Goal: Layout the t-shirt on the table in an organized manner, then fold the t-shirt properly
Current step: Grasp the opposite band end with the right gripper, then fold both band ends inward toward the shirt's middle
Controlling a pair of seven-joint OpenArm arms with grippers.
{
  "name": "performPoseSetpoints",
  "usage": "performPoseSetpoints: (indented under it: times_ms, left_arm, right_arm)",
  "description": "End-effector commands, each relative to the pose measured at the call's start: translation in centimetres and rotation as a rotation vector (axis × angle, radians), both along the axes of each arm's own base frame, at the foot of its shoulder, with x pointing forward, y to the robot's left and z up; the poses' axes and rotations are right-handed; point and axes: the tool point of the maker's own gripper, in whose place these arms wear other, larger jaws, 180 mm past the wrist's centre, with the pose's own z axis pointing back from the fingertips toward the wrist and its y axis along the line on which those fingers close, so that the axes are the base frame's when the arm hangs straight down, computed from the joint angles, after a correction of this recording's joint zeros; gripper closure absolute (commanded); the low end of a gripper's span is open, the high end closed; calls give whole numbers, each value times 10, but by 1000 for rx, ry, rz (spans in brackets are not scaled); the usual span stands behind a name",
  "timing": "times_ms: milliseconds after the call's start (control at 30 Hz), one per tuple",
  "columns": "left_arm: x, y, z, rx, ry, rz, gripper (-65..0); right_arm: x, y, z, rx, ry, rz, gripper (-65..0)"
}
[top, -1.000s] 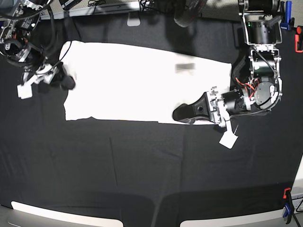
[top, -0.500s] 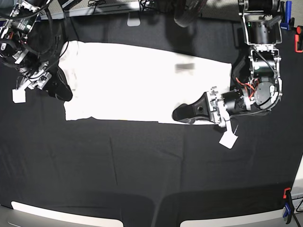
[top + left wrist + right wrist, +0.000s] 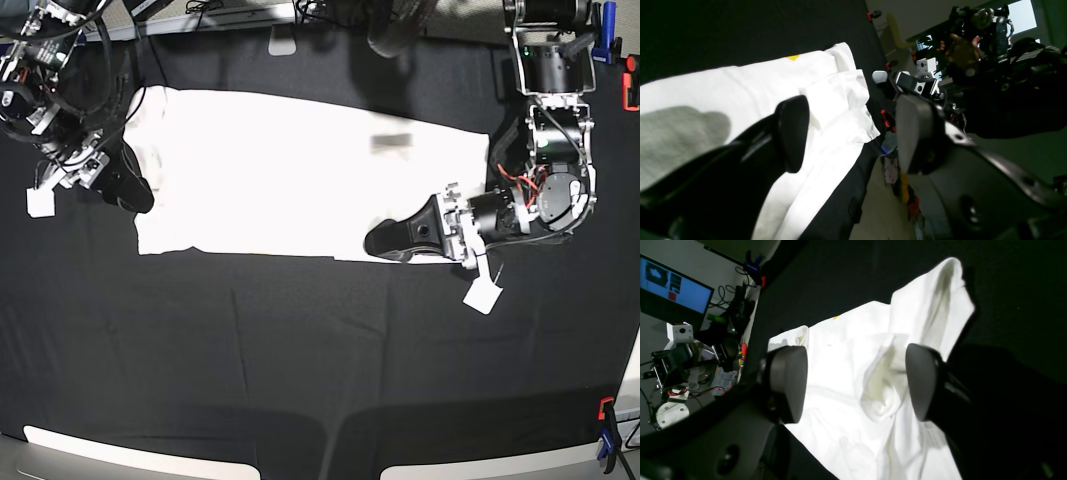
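The white t-shirt [image 3: 290, 175] lies as a long band, plain side up, across the far half of the black table [image 3: 320, 350]. A speck of yellow print [image 3: 792, 57] shows at one edge. My left gripper [image 3: 385, 240] hovers above the shirt's front edge near its right end. In the left wrist view it [image 3: 853, 133] is open, with one finger over the cloth [image 3: 740, 86]. My right gripper [image 3: 130, 190] is at the shirt's left end. In the right wrist view it [image 3: 855, 383] is open, with its fingers either side of a bunched sleeve fold [image 3: 887, 390] and not closed on it.
White paper tags hang from the grippers [image 3: 483, 296] [image 3: 40, 203]. Red and blue clamps sit at the table's right edge [image 3: 630, 85] [image 3: 606, 440]. A monitor [image 3: 673, 290] and cables stand beyond the right edge. Pale curved shapes [image 3: 130, 455] line the front edge.
My right gripper has moved a little left and toward the front along the shirt's left end. The left arm has not moved.
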Motion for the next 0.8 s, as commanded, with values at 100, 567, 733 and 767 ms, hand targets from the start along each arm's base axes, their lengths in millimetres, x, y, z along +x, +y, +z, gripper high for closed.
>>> performPoseSetpoints:
  times_ms: [100, 567, 733, 767]
  left_arm:
    - [8, 1, 17, -30, -48, 5, -383]
    - [8, 1, 17, -30, -48, 5, -383]
    - [8, 1, 17, -30, -48, 5, -383]
    - [8, 1, 17, -30, -48, 5, -383]
  right_arm:
    - [12, -5, 21, -5, -77, -5, -445]
    - [31, -25, -11, -232, 67, -16, -445]
    - [24, -21, -42, -147, 145, -26, -445]
    - [22, -19, -49, -128, 163, -25, -445]
